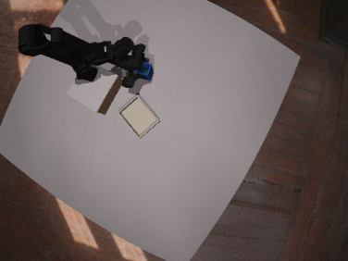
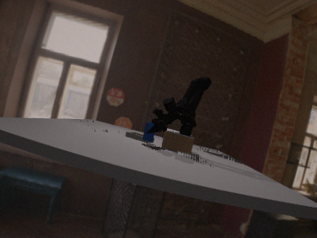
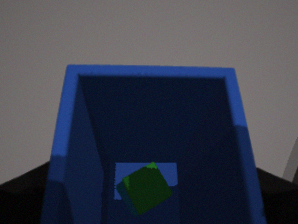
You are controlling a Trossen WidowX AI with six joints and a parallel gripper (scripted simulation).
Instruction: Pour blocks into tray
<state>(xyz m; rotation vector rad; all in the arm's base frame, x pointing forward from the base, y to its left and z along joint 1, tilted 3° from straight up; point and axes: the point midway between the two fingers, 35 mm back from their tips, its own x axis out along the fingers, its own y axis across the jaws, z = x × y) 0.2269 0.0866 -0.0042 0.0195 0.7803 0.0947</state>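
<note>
Tray (image 1: 139, 117) (image 2: 134, 136): low-walled and shallow, its whole top open from above.
Rectangular block (image 1: 88, 95) (image 2: 178, 142): stands near one side of the tray, much taller than its walls, an obstacle to a low sideways approach.
Gap between block and tray: narrow.
Arm (image 1: 69, 48) (image 2: 191, 101): reaches partly over the block.
Blue cup (image 1: 145, 71) (image 2: 148, 134) (image 3: 151, 71): between the gripper's (image 1: 139, 71) (image 2: 152, 130) (image 3: 150, 195) fingers, beyond the block's end; from above, a short stretch of tabletop (image 1: 199, 139) (image 2: 97, 139) separates it from the tray.
</note>
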